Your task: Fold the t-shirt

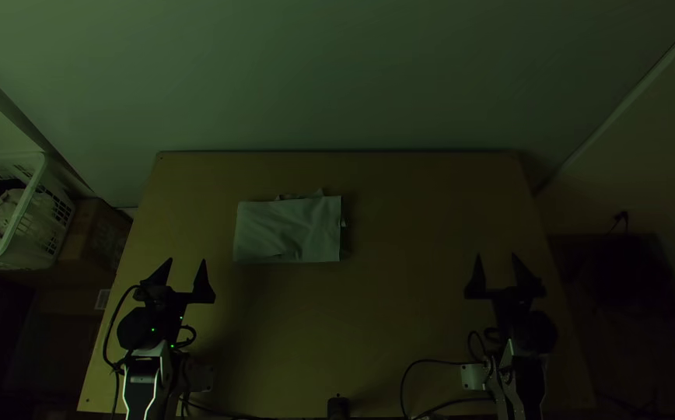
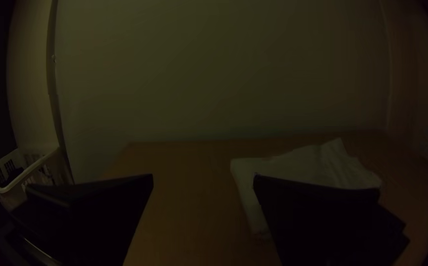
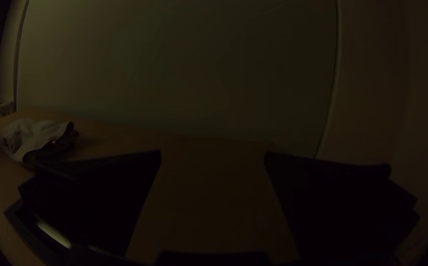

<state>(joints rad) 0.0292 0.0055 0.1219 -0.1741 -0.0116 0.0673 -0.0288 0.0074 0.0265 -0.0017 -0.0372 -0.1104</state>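
The pale t-shirt (image 1: 289,229) lies as a compact folded rectangle left of the table's middle, with small bits of cloth poking out at its far and right edges. My left gripper (image 1: 186,266) stands open near the table's left side, nearer the front than the shirt and apart from it. Over the right part of the table my right gripper (image 1: 495,262) is also open, well away from the cloth. In the left wrist view, one finger of the left gripper (image 2: 203,181) partly covers the shirt (image 2: 293,165). The right wrist view has the right gripper (image 3: 213,156) and the shirt (image 3: 34,135).
A white laundry basket (image 1: 22,225) with cloth in it stands beyond the table's left edge, by a cardboard box (image 1: 96,237). Black cables (image 1: 423,362) run along the near part of the wooden table (image 1: 423,295). A wall rises behind the far edge.
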